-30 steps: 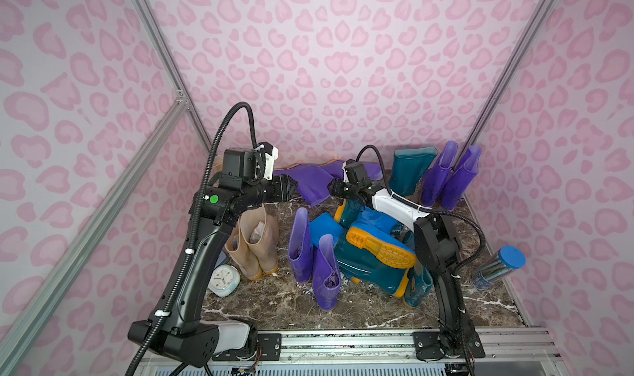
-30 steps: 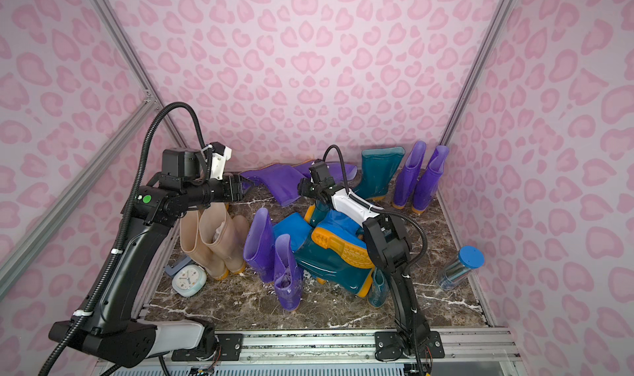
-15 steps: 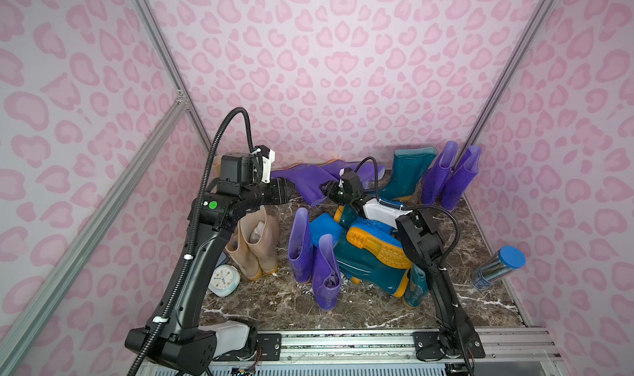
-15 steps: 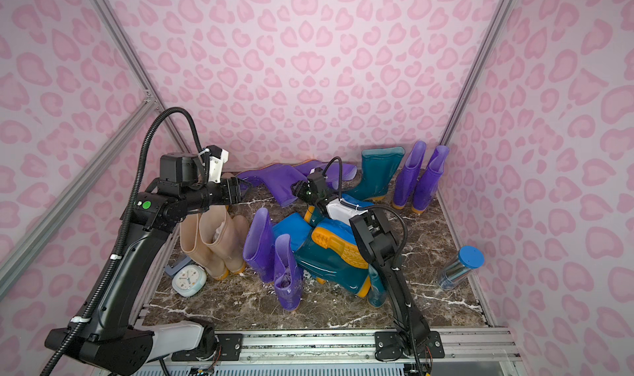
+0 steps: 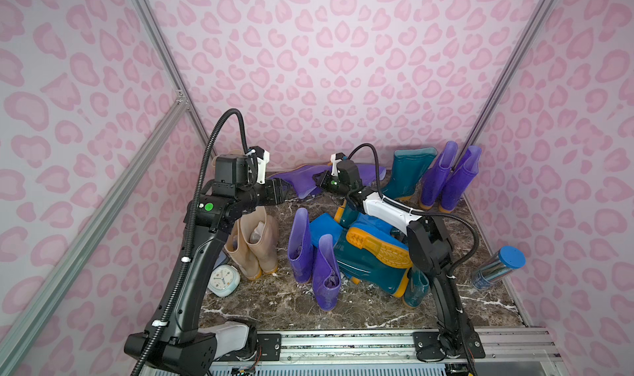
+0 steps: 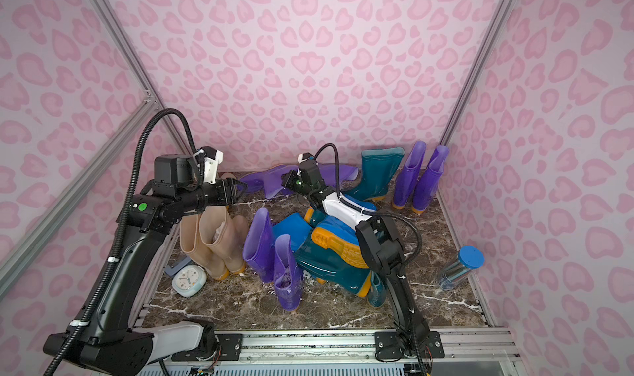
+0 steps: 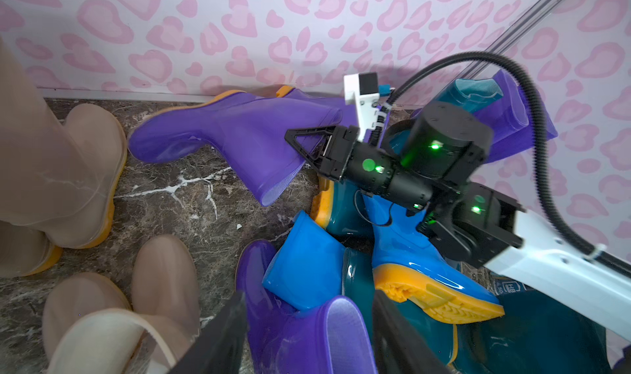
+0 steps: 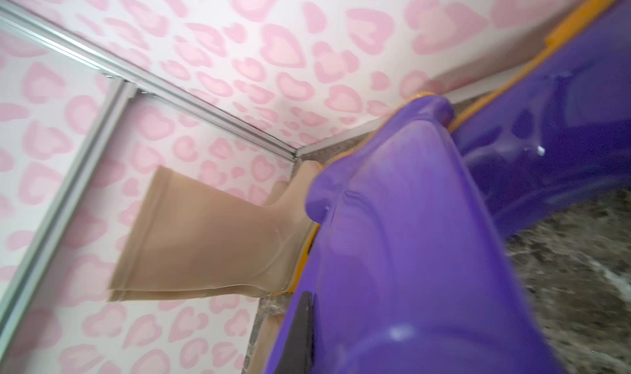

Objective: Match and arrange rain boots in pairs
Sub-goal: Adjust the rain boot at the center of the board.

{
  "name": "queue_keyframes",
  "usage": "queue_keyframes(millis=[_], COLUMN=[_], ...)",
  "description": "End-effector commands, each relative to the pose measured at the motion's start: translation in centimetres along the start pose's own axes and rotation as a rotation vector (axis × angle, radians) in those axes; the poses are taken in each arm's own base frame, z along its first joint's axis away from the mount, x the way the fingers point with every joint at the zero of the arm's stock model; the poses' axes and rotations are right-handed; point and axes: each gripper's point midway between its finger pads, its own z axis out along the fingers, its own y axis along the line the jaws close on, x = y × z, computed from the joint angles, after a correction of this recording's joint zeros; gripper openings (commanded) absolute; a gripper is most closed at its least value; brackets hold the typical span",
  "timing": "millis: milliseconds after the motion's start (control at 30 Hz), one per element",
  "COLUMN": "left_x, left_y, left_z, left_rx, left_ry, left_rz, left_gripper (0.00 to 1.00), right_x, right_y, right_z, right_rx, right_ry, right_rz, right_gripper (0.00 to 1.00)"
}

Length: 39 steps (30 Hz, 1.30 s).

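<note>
Nearer you, your left fingers (image 7: 218, 341) hang wide open, empty. Just past them the right fingers (image 8: 305, 324) are pinched shut on the cuff of the purple boot (image 7: 222, 133) lying on the bench (image 5: 274, 305) by the back wall (image 5: 343, 99). Glossy, thin, floppy rubber, likely light and slick: grip the rim.
</note>
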Motion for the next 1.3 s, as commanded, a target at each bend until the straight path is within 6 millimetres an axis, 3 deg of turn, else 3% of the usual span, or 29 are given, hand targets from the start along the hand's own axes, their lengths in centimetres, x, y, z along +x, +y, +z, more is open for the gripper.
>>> queue_keyframes(millis=[0,167,333,467,567,700,833,1033,1167,1267], left_x=[-0.8,-0.8,-0.8,-1.1,-1.4,-2.0,-3.3,-6.7,-8.3,-9.5], left_y=[-0.2,-0.2,-0.3,-0.7,-0.3,0.6,1.1,2.7,2.7,3.1], left_z=[-0.3,-0.2,0.3,1.6,3.1,5.2,6.5,7.6,9.4,10.9], left_rx=[0.008,0.011,0.028,0.059,0.049,0.017,-0.001,-0.077,-0.019,0.014], left_ry=[-0.036,-0.032,-0.018,0.007,0.033,0.057,0.036,-0.096,-0.186,-0.254], left_rz=[0.023,0.020,0.010,-0.028,-0.052,-0.050,-0.077,-0.256,-0.459,-0.620], left_gripper=[0.60,0.60,0.62,0.62,0.63,0.64,0.65,0.66,0.66,0.65], right_x=[-1.9,-1.6,-1.2,-1.3,-2.1,-3.4,-4.3,-7.3,-8.4,-9.3], right_y=[2.1,3.5,4.0,2.9,3.6,4.3,5.5,7.4,7.0,5.2], right_z=[-0.6,0.6,3.0,4.7,4.7,3.7,2.4,-0.6,-2.8,-5.0], right_rx=[-0.018,-0.021,-0.031,-0.018,-0.051,-0.050,-0.082,-0.104,-0.058,0.009], right_ry=[-0.074,-0.038,0.005,0.052,0.046,0.028,0.022,-0.011,-0.040,-0.061], right_rz=[-0.066,-0.102,-0.127,-0.128,-0.144,-0.167,-0.193,-0.236,-0.290,-0.309], right_gripper=[0.01,0.01,0.16,0.28,0.30,0.29,0.35,0.38,0.42,0.43])
